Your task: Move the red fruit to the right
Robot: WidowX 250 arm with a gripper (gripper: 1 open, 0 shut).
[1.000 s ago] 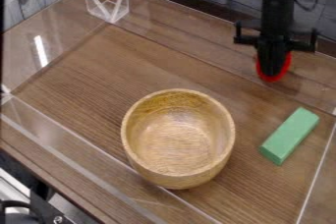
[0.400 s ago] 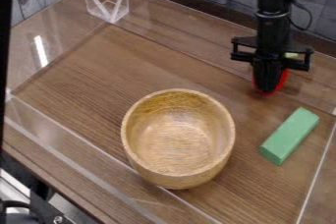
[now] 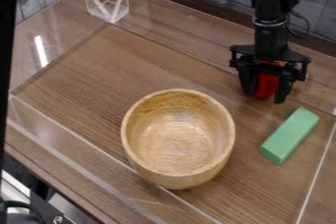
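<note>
The red fruit is small and bright red. It sits low on the wooden table at the right rear, just behind the green block. My gripper points down over it, with its black fingers standing apart on either side of the fruit. The jaws look open, with gaps showing beside the fruit. The dark arm rises straight up from there to the top edge of the camera view.
A wooden bowl stands in the front middle. A green rectangular block lies at the right, close in front of the gripper. Clear low walls ring the wooden table, and its right edge is near the block.
The gripper has come down with the red fruit to the table surface. Its fingers, earlier closed on the fruit, now stand spread to either side of it.
</note>
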